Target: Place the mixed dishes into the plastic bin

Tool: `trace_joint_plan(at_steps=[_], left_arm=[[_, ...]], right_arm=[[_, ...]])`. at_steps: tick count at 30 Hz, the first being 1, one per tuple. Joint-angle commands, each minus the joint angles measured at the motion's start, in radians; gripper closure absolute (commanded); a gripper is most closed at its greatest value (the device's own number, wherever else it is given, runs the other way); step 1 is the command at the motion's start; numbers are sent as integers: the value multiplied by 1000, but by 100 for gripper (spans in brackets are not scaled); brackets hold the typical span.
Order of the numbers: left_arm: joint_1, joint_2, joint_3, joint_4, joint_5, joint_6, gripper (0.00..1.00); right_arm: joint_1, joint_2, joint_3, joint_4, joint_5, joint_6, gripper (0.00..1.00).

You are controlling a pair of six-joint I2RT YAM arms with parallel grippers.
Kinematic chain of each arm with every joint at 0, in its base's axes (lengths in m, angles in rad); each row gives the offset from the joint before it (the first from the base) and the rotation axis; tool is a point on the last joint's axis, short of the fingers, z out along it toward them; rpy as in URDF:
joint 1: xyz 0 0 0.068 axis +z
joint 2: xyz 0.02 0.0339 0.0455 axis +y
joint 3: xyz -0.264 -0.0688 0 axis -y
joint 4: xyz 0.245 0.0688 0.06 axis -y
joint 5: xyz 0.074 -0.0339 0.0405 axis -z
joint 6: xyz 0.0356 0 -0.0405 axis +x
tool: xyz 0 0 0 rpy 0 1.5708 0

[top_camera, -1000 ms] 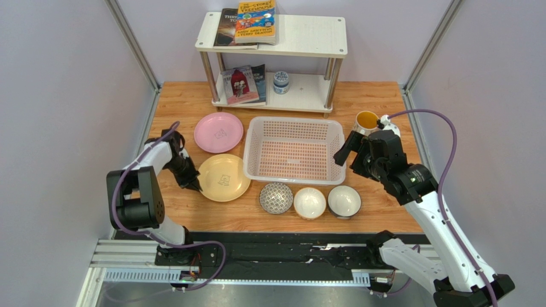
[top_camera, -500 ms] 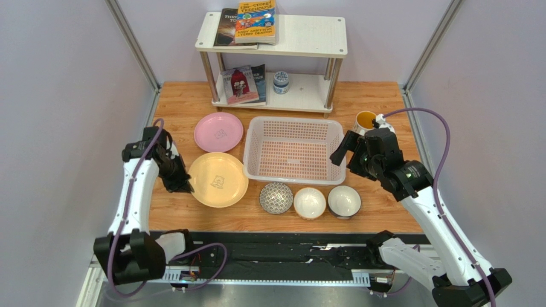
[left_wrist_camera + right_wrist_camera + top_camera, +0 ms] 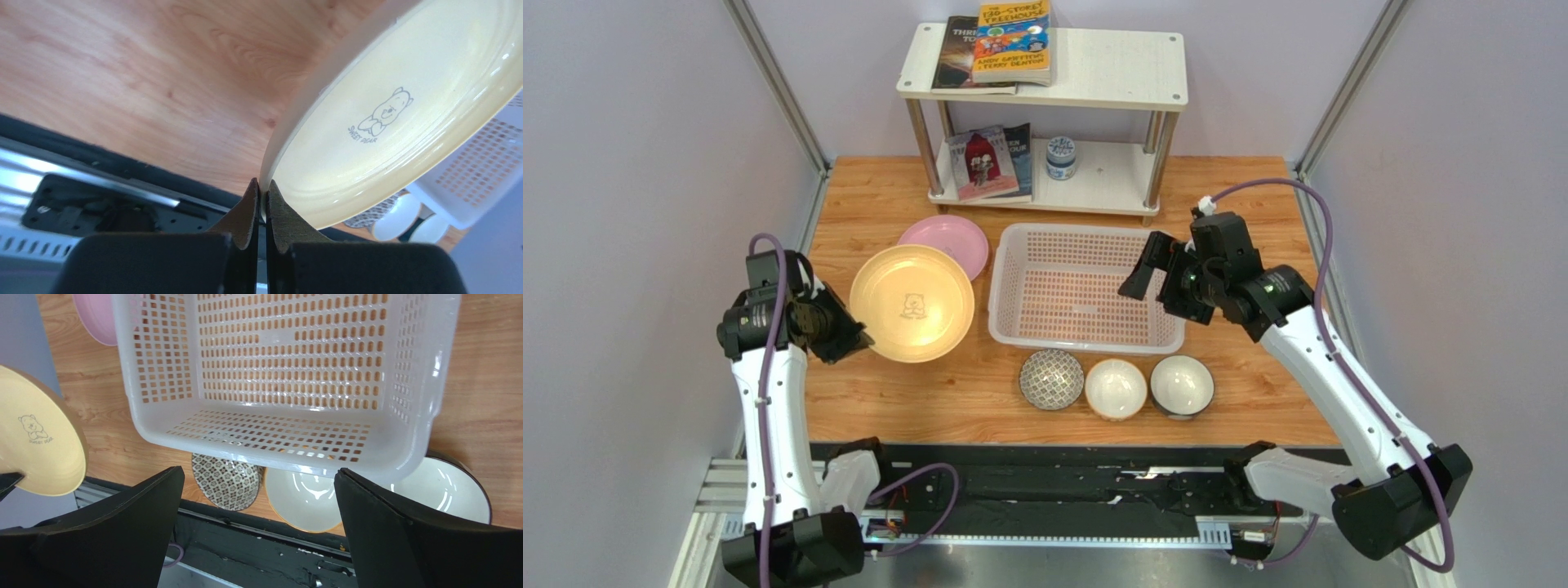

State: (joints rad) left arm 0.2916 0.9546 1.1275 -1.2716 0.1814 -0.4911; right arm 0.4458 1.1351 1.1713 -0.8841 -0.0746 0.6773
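Yellow plate point(image 3: 911, 301), pinched at its rim by the left gripper point(image 3: 261, 205), hangs tilted left of the empty plastic bin point(image 3: 1004, 294), the right gripper point(image 3: 258, 471) spread above it; no dish is in yet.

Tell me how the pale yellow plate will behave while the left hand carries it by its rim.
The pale yellow glossy round plate looks rigid: pinched at one edge by the left hand, it holds its shape. Its shiny glaze suggests it could slip. Gripped only at the rim, it may pivot.
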Motion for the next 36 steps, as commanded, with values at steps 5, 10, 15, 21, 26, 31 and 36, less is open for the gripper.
trace_joint_plan(at_steps=[5,10,15,21,26,31,36], left_arm=[[-152,-48,31,190,84,-210,100],[-302,6,23,248,96,-296,100],[-431,51,28,290,72,-339,100],[-512,84,28,299,52,-353,100],[-522,82,12,301,62,-345,100],[-523,59,-11,304,76,-348,100],[-523,70,-18,291,115,-323,100]], right_arm=[[120,61,77,115,-53,77,1],[214,106,79,192,-47,163,1],[315,160,80,238,19,209,0],[393,213,70,297,51,266,1],[424,227,35,356,73,281,2],[433,268,36,353,99,294,11],[444,272,16,409,128,309,69]])
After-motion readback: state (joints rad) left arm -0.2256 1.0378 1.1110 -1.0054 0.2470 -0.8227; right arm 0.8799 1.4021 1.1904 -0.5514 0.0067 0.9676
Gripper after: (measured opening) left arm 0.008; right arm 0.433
